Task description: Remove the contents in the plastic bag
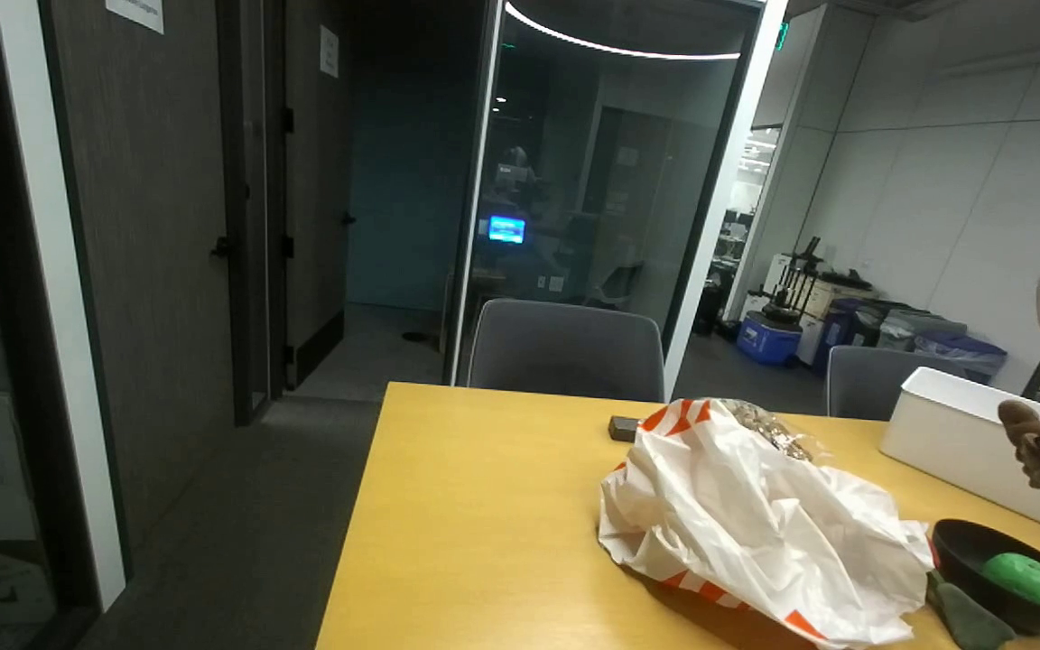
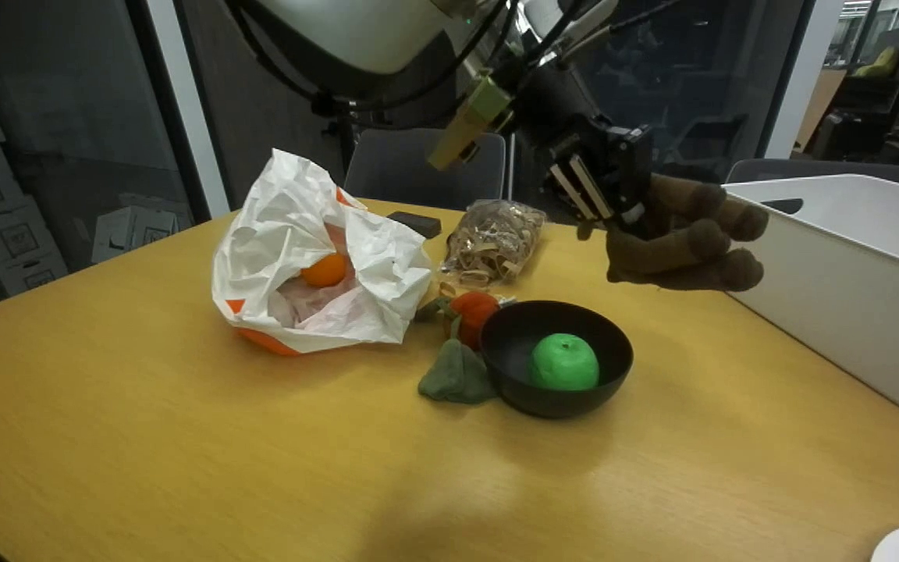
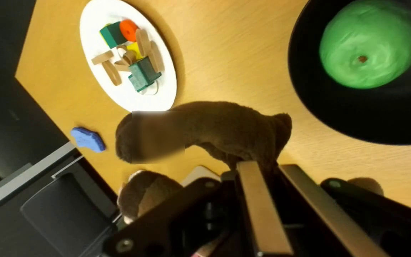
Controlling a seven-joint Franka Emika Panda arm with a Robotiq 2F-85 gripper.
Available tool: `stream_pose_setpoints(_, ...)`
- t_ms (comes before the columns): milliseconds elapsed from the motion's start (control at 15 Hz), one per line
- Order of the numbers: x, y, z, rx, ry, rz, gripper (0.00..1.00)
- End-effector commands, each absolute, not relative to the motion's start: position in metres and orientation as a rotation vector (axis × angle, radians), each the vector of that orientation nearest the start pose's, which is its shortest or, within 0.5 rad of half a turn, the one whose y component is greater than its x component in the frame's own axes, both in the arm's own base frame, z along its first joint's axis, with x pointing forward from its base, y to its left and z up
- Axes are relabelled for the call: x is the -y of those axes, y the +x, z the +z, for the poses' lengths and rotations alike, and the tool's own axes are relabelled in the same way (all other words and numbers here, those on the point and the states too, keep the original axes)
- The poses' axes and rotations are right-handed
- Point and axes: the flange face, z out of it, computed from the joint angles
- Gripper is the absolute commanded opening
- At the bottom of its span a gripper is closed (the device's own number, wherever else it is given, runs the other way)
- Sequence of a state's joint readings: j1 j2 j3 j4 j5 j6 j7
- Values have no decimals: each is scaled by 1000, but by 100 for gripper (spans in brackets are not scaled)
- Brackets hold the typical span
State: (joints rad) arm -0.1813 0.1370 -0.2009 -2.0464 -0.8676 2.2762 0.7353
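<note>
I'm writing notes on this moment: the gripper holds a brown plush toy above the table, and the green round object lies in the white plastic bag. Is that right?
Not quite: the green round object lies in the black bowl, not in the white plastic bag, as both exterior views show. The rest stands: the gripper holds a brown plush toy above the table.

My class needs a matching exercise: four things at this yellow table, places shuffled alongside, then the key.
1 Round green fruit
2 Brown plush toy
3 Round orange object
4 Angular green blocks

A Inside the crumpled white plastic bag
B On the white plate
C In the round black bowl
D Held by the black gripper

Pairs: 1-C; 2-D; 3-A; 4-B
</note>
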Motion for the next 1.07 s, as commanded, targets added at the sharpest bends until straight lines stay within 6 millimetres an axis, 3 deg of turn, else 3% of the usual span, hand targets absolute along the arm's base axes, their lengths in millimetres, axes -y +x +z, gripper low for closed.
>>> stream_pose_setpoints(0,255,562,392,747,2194,398,35)
stream_pose_setpoints(133,259,567,389,783,2148,431,42)
stream_pose_setpoints(400,245,578,385,821,2190,492,74)
stream_pose_setpoints(533,221,583,389,803,2318,550,87)
stream_pose_setpoints(667,184,588,393,747,2436,577,100)
stream_pose_setpoints(1000,89,588,388,577,2711,554,100)
